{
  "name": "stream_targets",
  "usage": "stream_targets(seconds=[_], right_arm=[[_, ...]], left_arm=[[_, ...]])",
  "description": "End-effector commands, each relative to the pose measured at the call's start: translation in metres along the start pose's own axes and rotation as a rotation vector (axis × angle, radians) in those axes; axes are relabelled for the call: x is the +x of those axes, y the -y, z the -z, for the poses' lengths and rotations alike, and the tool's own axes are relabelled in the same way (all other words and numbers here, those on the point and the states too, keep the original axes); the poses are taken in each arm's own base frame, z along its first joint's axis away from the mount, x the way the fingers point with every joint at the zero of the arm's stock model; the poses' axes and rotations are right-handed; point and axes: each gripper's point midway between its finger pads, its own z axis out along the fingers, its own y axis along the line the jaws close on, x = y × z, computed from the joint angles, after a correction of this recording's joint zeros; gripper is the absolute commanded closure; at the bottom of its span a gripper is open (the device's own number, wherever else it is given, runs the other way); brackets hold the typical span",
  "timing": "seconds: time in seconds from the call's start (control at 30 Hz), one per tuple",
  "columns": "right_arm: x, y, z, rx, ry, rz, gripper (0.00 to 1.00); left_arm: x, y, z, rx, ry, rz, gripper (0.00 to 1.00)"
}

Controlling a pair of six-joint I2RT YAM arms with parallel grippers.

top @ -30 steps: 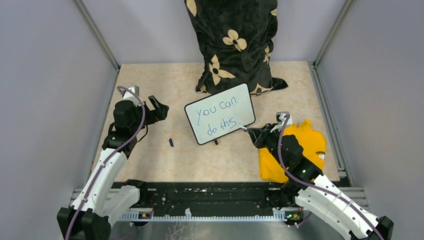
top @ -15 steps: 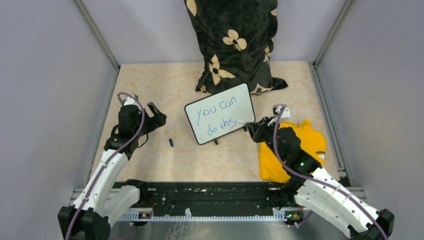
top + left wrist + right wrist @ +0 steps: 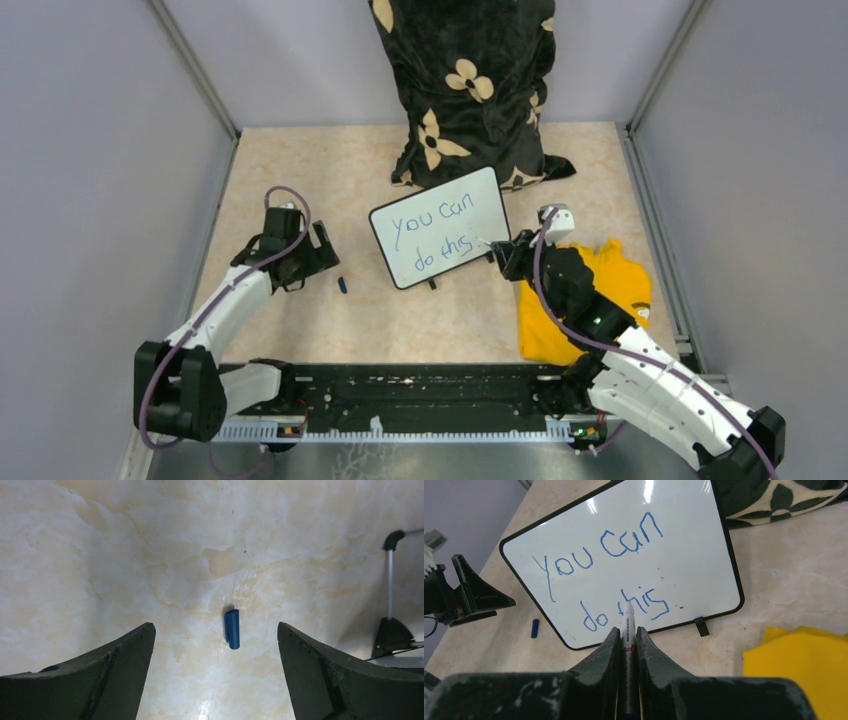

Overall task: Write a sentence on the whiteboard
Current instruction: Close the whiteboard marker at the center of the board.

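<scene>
Beneath wide-spread left claw [image 3: 214, 626], blue marker cap [image 3: 232, 628] lying between jaws, long axis crossing closing line; right claw [image 3: 627, 630] pinching marker [image 3: 628, 611].

walls: plain pale lilac-grey panels [image 3: 90, 200] on left, back & right
frame: silver aluminium corner posts [image 3: 195, 70] slanting up btw the panels
tabletop: beige marbled stone-look surface [image 3: 300, 160], kinda glossy
back: black cushion w/ cream flower print [image 3: 465, 90] upright at the back wall
near edge: black metal rail [image 3: 430, 395] across the front
light: soft & even, pale glare [image 3: 202, 710] on the tabletop in left wrist view
</scene>
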Motion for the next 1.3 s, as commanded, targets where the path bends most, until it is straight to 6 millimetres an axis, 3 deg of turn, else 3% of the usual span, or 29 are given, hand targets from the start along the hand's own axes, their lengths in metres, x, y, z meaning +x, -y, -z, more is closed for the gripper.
stream_targets(seconds=[0.0, 0.43, 0.77, 0.97, 1.27], right_arm=[[-0.023, -0.006, 0.001, -0.029, 0.089, -0.020, 1.00], [-0.009, -0.011, -0.005, -0.072, 0.073, -0.025, 1.00], [-0.026, -0.006, 0.009, -0.052, 0.125, -0.034, 1.00], [-0.040, -0.003, 0.016, -0.035, 0.174, -0.035, 1.00], [-0.037, 0.004, 0.019, -0.007, 0.175, -0.031, 1.00]], left_arm=[[0.012, 0.009, -0.002, 0.024, -0.103, -0.056, 0.04], [0.036, 0.018, -0.013, 0.011, -0.180, -0.125, 0.25], [0.045, 0.010, -0.024, -0.132, -0.201, -0.089, 0.26], [0.054, 0.019, -0.036, -0.159, -0.252, -0.046, 0.29], [0.052, 0.026, -0.045, -0.247, -0.258, -0.018, 0.34]])
